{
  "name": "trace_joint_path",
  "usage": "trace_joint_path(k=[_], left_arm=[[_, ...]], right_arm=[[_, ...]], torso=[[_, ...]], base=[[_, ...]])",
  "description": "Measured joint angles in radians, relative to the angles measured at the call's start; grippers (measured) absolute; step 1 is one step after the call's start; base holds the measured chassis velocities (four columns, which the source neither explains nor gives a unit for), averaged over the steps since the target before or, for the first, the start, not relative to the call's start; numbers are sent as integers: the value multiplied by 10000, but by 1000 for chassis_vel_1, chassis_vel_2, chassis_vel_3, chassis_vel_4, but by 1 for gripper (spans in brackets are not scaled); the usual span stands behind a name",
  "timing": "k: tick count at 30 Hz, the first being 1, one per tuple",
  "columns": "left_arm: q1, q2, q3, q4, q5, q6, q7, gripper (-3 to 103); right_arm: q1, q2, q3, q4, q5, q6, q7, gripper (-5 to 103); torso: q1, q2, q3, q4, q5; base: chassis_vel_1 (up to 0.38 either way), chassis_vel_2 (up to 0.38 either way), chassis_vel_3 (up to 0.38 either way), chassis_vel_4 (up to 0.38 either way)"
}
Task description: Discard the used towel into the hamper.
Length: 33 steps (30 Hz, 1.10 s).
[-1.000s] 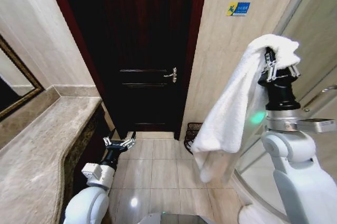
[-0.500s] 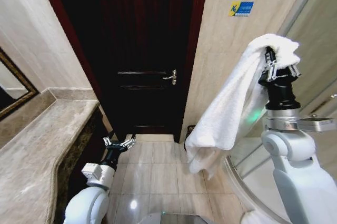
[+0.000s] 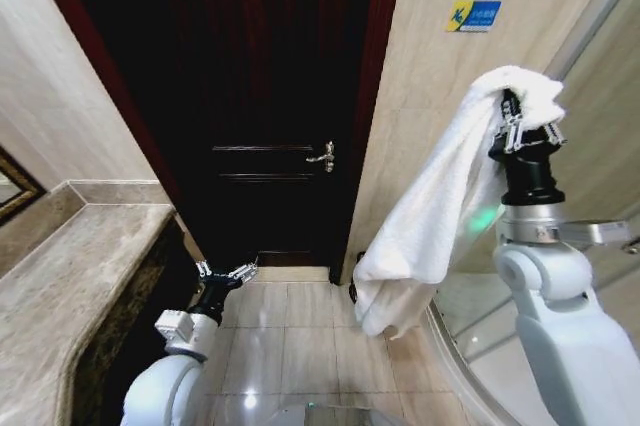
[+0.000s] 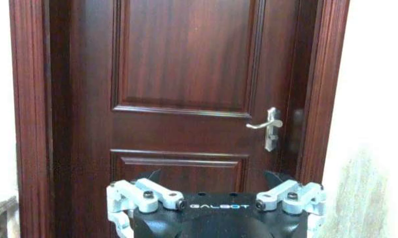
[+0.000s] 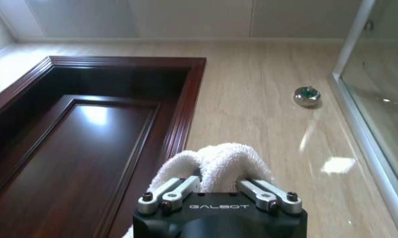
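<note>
The right gripper is raised at the upper right of the head view and is closed on the white towel, which hangs from it in a long fold down toward the middle of the picture; in the right wrist view the two fingers pinch a bunch of this cloth. The left gripper waits low at the lower left, its jaws spread wide and empty, pointing at the dark door. Compared with one second ago, the whole head view has shifted: the door and its handle now sit lower and more to the centre, and less of the counter is seen, so I judge that the camera has moved, not the things. The hamper, which was visible on the floor beside the door frame, is now almost fully hidden behind the towel; only a dark edge shows there. For the task this means the towel is secured but not yet over the hamper. Readable writing: "GALBOT" on both wrist housings. The blue and yellow sticker on the wall cannot be read.
</note>
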Motion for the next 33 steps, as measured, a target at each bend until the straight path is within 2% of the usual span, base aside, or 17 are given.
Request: trace_joint_path(k=[11, 19, 33], left_arm=[[0, 0, 0, 0, 0, 0, 1, 100], [0, 0, -1, 0, 0, 0, 0, 100], [0, 0, 0, 0, 0, 0, 0, 100]], right_arm=[[2144, -65, -838, -1824, 63, 636, -306, 8], [3702, -35, -1425, -3880, -3, 1064, -595, 8], [5139, 121, -1762, -5104, -74, 1181, -743, 8]], torso=[[-7, 3, -2, -2, 0], [-3, 2, -1, 1, 2], [-4, 2, -1, -2, 0]], base=[[0, 0, 0, 0], [0, 0, 0, 0], [0, 0, 0, 0]])
